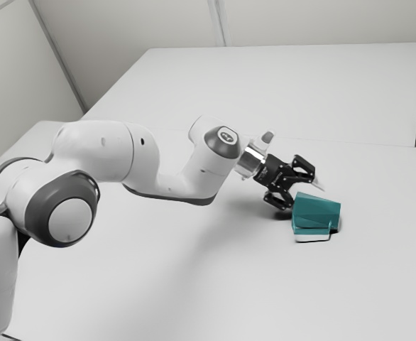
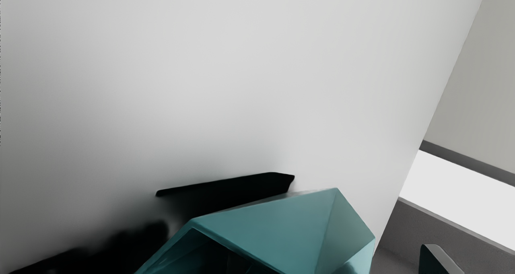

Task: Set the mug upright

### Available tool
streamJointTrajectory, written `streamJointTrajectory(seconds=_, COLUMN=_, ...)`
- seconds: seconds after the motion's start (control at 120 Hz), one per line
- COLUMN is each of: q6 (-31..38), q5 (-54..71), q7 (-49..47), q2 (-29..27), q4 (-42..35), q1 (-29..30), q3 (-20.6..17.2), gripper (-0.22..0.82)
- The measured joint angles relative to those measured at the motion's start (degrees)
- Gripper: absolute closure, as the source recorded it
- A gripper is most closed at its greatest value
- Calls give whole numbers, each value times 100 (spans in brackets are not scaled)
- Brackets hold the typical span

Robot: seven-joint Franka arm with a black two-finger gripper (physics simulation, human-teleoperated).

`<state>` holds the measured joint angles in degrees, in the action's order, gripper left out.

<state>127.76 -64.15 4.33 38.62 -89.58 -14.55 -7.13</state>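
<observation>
Because the mug (image 1: 316, 212) lies on its side, step in hand reads as getting a grip; tipping it upright not done. Mug is on the table (image 1: 194, 284), just beyond the gripper (image 1: 305, 195) toward the exterior view's right. Mouth (image 2: 213, 252) faces the hand; what looks like the handle (image 1: 312, 231) sits low on the near side. Fingers are spread wide, nothing pinched: one stands high on the far side, the other lower, by the mouth end; can't tell if it touches or reaches inside. Next move, my call: line both fingers up across one wall, close, lift a little, swing the mouth end up, set the base down. Low handle could catch on the table during that turn.

Edges: in the wrist view the table edge (image 2: 444, 81) slants past beyond the mug. In the exterior view a seam (image 1: 265, 136) crosses on the far side, with the wall (image 1: 321, 21) farther back. Tabletop extends near and to the exterior view's left, so best turning room is there; keep the swing off the table edge.
</observation>
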Motion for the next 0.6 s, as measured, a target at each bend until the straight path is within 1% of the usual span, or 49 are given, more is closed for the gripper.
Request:
streamJointTrajectory(seconds=0.05, q6=14, q5=-4, q7=-26, q2=6, q4=5, q1=-5, q3=-1, gripper=35)
streamJointTrajectory(seconds=0.092, q6=25, q5=-16, q7=-46, q2=7, q4=7, q1=-18, q3=-3, gripper=45)
streamJointTrajectory(seconds=0.142, q6=38, q5=-47, q7=-68, q2=9, q4=8, q1=-33, q3=-2, gripper=53)
streamJointTrajectory(seconds=0.183, q6=48, q5=-65, q7=-87, q2=7, q4=15, q1=-41, q3=0, gripper=58)
streamJointTrajectory(seconds=0.317, q6=71, q5=-86, q7=-151, q2=4, q4=139, q1=-63, q3=2, gripper=69)
streamJointTrajectory(seconds=0.383, q6=77, q5=-80, q7=-180, q2=1, q4=230, q1=-88, q3=2, gripper=72)
streamJointTrajectory(seconds=0.533, q6=99, q5=-41, q7=-260, q2=-22, q4=266, q1=-151, q3=5, gripper=75)
streamJointTrajectory(seconds=0.6, q6=109, q5=187, q7=-324, q2=-187, q4=240, q1=-159, q3=24, gripper=76)
